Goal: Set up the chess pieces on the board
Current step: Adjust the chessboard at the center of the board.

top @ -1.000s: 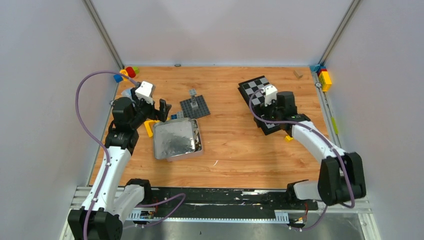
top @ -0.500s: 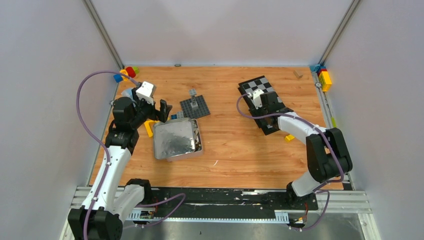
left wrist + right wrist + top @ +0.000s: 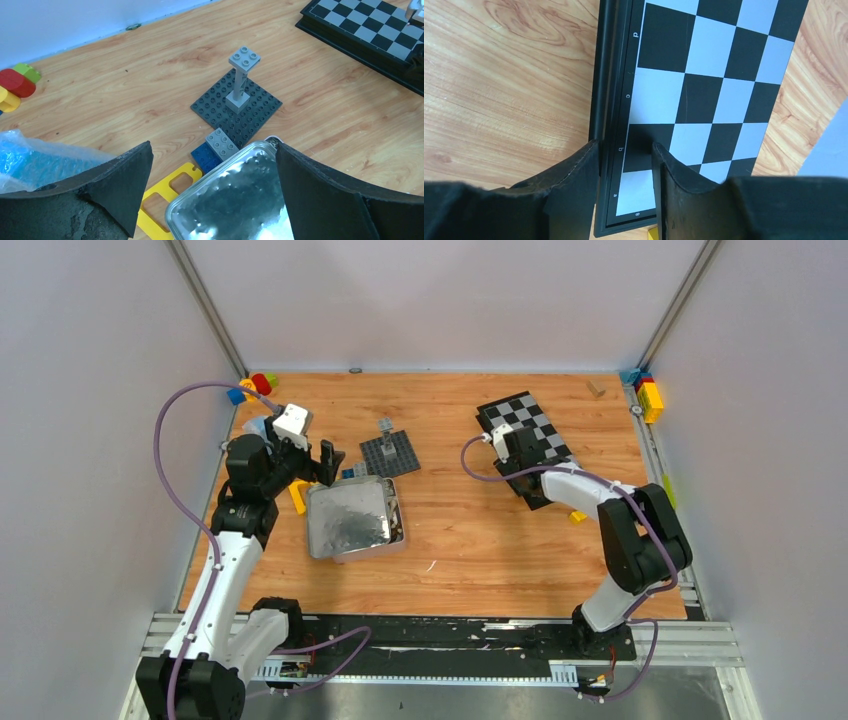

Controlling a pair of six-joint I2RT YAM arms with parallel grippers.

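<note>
The board [image 3: 532,423] lies at the right rear, a long black-and-silver checked rectangle with nothing standing on it. My right gripper [image 3: 527,485] is down at its near left corner. In the right wrist view the gripper [image 3: 625,150] is narrowed but still gapped, astride the lettered border of the board [image 3: 706,65]: one finger outside the rim, the other over the squares. No chess pieces can be made out. My left gripper [image 3: 312,468] hovers wide open and empty over the far edge of the metal tin [image 3: 350,518]; the gripper [image 3: 212,150] shows wide in the left wrist view too.
A dark grey studded baseplate [image 3: 235,105] with a grey brick post stands behind the tin [image 3: 235,200]. A yellow frame [image 3: 160,195], blue and grey bricks and a blue bag [image 3: 30,155] lie at the left. A yellow brick [image 3: 577,517] sits by the board's near corner; coloured bricks [image 3: 648,395] are by the right wall.
My right arm has swung left and folded, lowering and turning its gripper at the board's near left corner while the jaws narrowed from wide open. The left arm has not moved.
</note>
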